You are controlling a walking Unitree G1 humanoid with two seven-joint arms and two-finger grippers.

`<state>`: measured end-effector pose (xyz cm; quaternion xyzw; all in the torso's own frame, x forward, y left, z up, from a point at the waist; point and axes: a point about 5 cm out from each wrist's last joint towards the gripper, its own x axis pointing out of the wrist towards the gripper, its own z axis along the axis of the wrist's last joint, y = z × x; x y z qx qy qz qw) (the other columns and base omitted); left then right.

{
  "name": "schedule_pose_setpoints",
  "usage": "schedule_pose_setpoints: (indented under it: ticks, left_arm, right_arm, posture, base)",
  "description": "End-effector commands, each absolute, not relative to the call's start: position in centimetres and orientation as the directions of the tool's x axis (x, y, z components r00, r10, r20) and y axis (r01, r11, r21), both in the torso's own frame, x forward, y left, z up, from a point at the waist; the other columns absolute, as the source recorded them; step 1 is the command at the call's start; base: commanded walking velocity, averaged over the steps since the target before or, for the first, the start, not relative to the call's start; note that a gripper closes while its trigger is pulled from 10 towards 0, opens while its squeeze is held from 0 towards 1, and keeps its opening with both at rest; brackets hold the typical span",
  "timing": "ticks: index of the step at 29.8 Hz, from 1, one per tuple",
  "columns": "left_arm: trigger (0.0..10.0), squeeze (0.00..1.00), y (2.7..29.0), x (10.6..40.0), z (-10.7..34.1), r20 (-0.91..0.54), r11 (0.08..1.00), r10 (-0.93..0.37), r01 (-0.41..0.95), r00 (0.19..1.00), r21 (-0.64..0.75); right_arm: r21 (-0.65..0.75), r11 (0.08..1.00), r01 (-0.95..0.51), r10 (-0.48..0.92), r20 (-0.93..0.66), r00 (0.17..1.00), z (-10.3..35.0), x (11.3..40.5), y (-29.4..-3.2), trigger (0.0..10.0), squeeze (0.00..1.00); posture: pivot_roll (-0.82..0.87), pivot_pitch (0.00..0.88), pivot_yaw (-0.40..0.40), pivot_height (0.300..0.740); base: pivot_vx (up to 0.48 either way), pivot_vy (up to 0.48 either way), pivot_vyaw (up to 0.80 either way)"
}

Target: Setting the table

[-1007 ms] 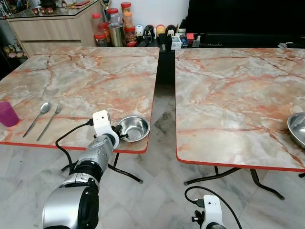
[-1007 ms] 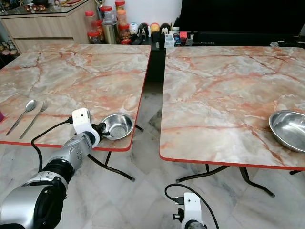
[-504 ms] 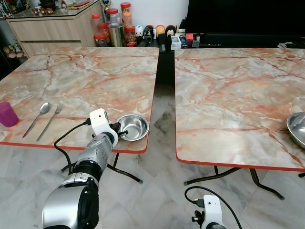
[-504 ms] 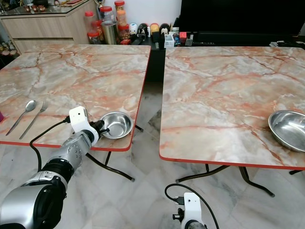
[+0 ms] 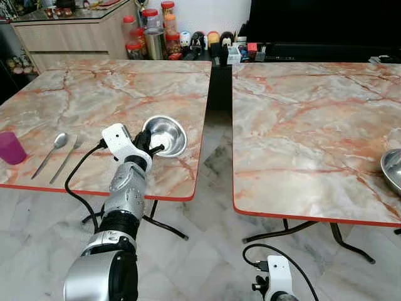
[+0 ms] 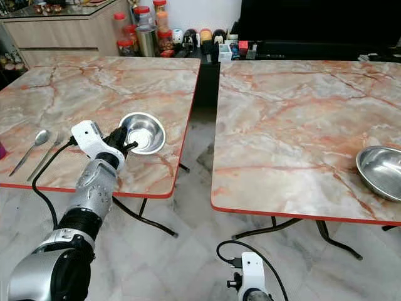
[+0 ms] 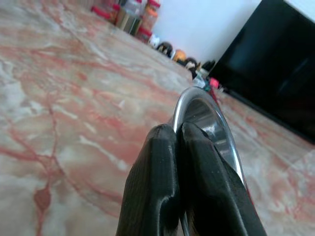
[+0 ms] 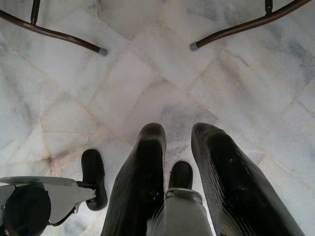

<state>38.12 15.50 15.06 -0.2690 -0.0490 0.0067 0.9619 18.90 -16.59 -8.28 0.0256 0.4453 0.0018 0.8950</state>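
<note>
Marble floor tiles and dark worktop legs are seen past the right tool (image 8: pixel 179 162), which hangs idle down low with its two black fingers spread and nothing between them. Up from there, the left tool (image 5: pixel 149 145) is raised over the near part of the left worktop (image 5: pixel 94 100), fingers pressed together on the rim of a small steel bowl (image 5: pixel 165 134), so the bowl is pinched by its edge and carried tilted in the air, not resting on the marble. To the left, a spoon (image 5: pixel 51 152) and fork (image 5: pixel 66 160) are laid side by side, and a purple cup (image 5: pixel 10 148) is cut off at the frame edge. A thin rim grip on smooth steel is probably the weak spot: the bowl could swing or slip out if the arm is jerked, or be set down too close to the worktop's red edge and tipped off. A bigger steel bowl (image 6: pixel 382 170) on the right worktop (image 6: pixel 301 119) is cropped too. Farther back, jars (image 5: pixel 148 34) and small clutter are too small to be made out.
</note>
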Motion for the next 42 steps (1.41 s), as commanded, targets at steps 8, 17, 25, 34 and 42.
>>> schedule_pose_setpoints:
  ticks: [8, 17, 25, 34, 42]
  left_arm:
    - [10.0, 0.0, 16.35, 37.82, 15.58, 0.135, 0.862, 0.088, -0.008, 0.987, -0.506]
    - [10.0, 0.0, 16.53, 37.73, 15.5, 0.135, 0.866, 0.101, -0.02, 0.986, -0.499]
    - [10.0, 0.0, 16.46, 37.78, 15.54, 0.136, 0.867, 0.104, -0.023, 0.985, -0.499]
    - [10.0, 0.0, 16.47, 37.85, 15.68, 0.138, 0.866, 0.104, -0.022, 0.985, -0.5]
    - [10.0, 0.0, 16.41, 37.89, 16.01, 0.151, 0.867, 0.104, -0.015, 0.983, -0.498]
  right_arm:
    - [0.043, 0.999, 0.017, 0.024, -0.792, 0.61, -8.1, 19.24, -16.73, 10.0, 0.0]
    - [0.038, 0.999, 0.017, 0.02, -0.789, 0.613, -8.01, 19.39, -16.85, 10.0, 0.0]
    - [0.035, 0.999, 0.015, 0.019, -0.791, 0.611, -8.0, 19.42, -16.88, 10.0, 0.0]
    - [0.037, 0.999, 0.012, 0.022, -0.789, 0.614, -7.95, 19.53, -16.84, 10.0, 0.0]
    - [0.042, 0.999, 0.015, 0.024, -0.784, 0.62, -7.87, 19.66, -16.83, 10.0, 0.0]
  posture:
    - [0.0, 0.0, 0.028, 0.74]
    - [0.0, 0.0, 0.026, 0.74]
    - [0.0, 0.0, 0.023, 0.74]
    - [0.0, 0.0, 0.023, 0.74]
    - [0.0, 0.0, 0.023, 0.74]
  base:
    - [0.0, 0.0, 0.0]
    - [0.0, -0.391, 0.0]
    - [0.0, -0.414, 0.0]
    - [0.0, -0.412, 0.0]
    - [0.0, -0.411, 0.0]
